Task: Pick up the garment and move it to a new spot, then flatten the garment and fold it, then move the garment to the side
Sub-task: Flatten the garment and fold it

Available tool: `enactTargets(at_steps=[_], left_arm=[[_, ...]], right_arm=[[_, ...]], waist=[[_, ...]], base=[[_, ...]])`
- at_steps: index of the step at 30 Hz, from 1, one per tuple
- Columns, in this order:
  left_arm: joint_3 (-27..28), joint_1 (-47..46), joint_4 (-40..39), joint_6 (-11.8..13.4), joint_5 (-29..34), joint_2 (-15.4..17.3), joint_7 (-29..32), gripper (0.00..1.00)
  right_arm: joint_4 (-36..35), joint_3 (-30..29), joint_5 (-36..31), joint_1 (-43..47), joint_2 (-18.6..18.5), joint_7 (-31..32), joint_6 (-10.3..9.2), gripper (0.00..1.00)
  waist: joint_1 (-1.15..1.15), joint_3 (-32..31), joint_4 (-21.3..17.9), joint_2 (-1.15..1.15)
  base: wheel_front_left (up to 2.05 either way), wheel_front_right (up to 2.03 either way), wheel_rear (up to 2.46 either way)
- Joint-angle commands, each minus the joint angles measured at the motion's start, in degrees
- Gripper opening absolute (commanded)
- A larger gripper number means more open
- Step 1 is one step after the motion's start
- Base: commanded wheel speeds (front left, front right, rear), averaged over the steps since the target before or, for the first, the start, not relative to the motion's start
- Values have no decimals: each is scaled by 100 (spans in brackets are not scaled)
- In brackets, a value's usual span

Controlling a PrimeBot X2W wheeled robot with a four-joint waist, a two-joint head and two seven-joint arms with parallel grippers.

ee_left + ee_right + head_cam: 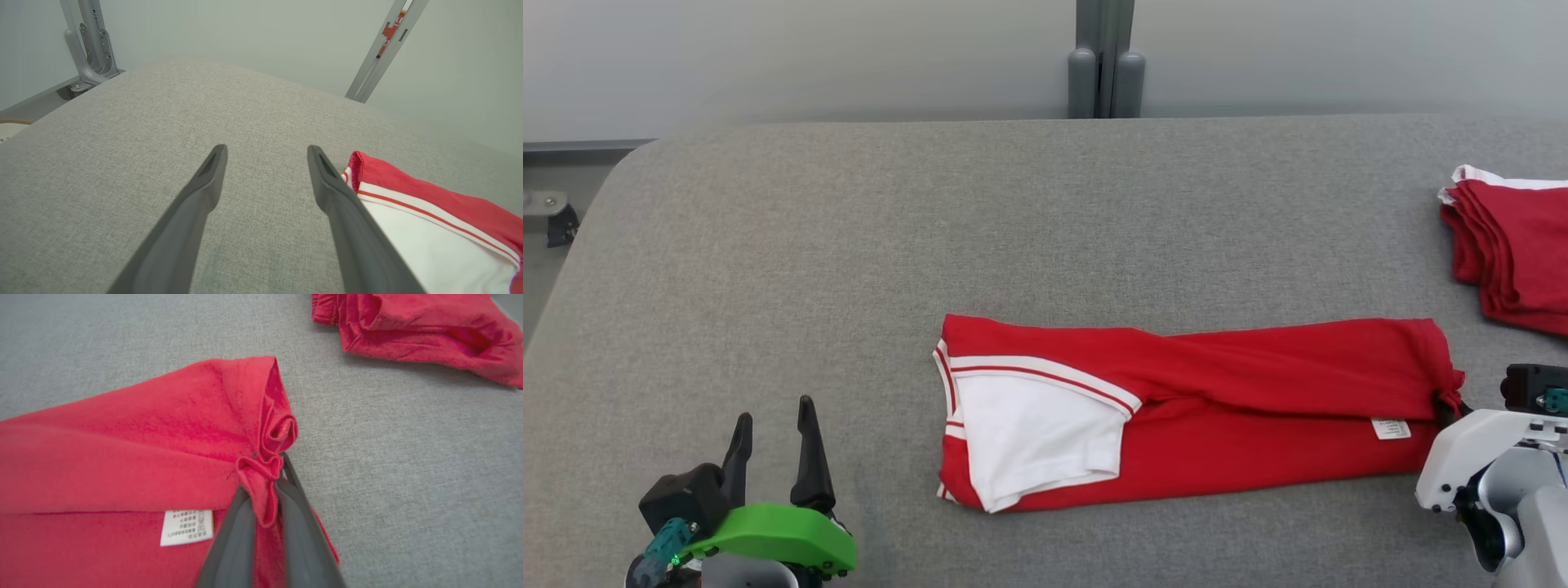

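- Shirt (pixel 1201 408) lies folded in a long band mid-bench (pixel 849 245), white-trimmed end to the left.
- My right fingers (pixel 282 490) pinch a small bunch of hem at its right end. It's a thin bite, so a hard pull may slip it or drag the folds open.
- My left fingers (pixel 212 167) are spread and empty, just left of the white end. That end is unheld and may trail or skew.
- Red stack (pixel 1515 253) sits near on the right. A wide swing could snag it.

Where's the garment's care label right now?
In the head view, the care label lies on the red garment near its right end, just left of the right gripper, whose jaws are shut on the bunched hem.
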Motion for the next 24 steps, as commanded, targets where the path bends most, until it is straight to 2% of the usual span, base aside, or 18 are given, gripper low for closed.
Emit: enactTargets(at_steps=[1, 6, 11, 16, 24], left_arm=[[1, -33, 8, -7, -18, 33, -3, 100], [-40, -71, 50, -3, -2, 11, -7, 100], [-93, -115, 98, -8, 7, -13, 1, 100], [-143, -153, 141, -37, 14, -18, 28, 100], [-179, -185, 186, -28, 3, -27, 17, 100]], right_arm=[[-62, -74, 85, 26, -88, 1, -12, 0], [-344, -270, 184, 211, -219, 54, -12, 0], [-789, -268, 463, 324, 22, 115, -9, 0], [-1429, 70, 861, 461, 225, 284, -9, 0], [-2603, 948, 1306, 743, 550, 560, -7, 0]], waist=[[0, -68, -161, 0], [0, -96, -368, 0], [0, -97, -494, 0], [0, -111, -463, 0], [0, -132, -134, 0]], base=[[0, 0, 0], [0, 0, 0], [0, 0, 0], [0, 0, 0], [0, 0, 0]])
